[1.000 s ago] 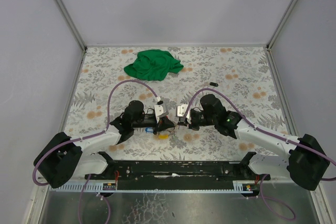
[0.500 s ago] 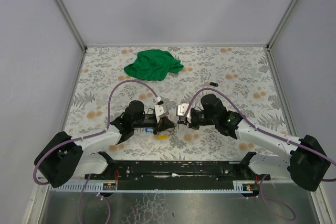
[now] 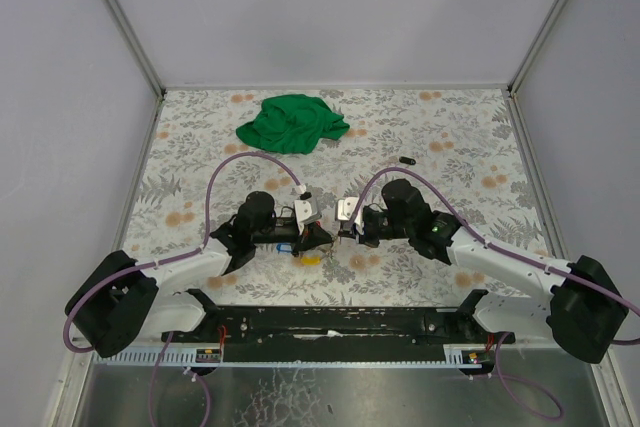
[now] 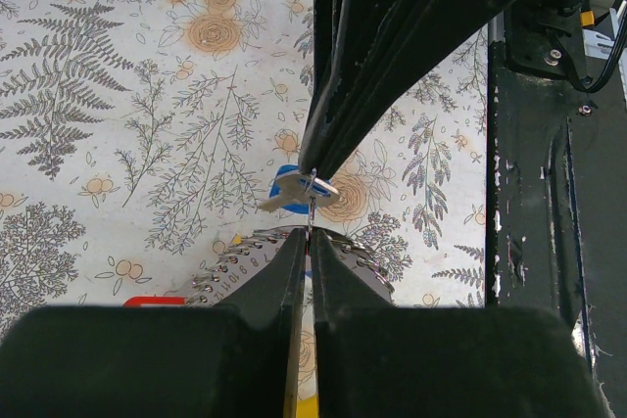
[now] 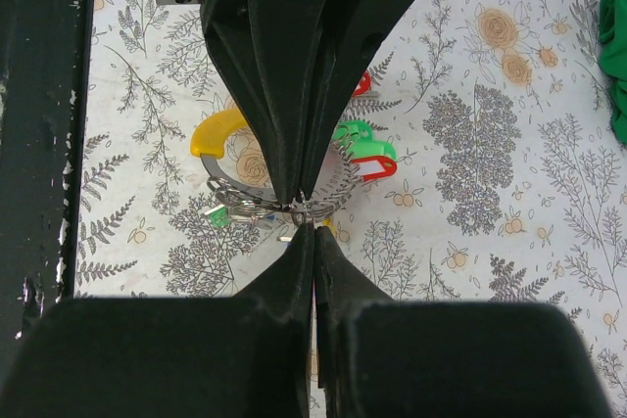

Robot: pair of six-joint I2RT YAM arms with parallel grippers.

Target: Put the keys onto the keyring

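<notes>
My two grippers meet tip to tip well above the table near its front edge. My left gripper [image 4: 310, 238] is shut on the thin wire keyring [image 4: 311, 210]. My right gripper [image 5: 313, 229] is shut at the same spot, on a small blue-headed key [image 4: 285, 183] whose silver blade lies against the wire. In the top view the left gripper [image 3: 320, 235] and the right gripper [image 3: 343, 232] almost touch. Below them lie a green key [image 5: 355, 131], a red key [image 5: 377, 165], a small green key [image 5: 217, 215] and a yellow piece [image 5: 214, 132].
The curved wire keyring is held above the floral tablecloth at the grippers. A crumpled green cloth [image 3: 292, 122] lies at the back. A small dark object [image 3: 406, 160] lies right of the middle. The black base rail [image 3: 330, 319] runs along the near edge.
</notes>
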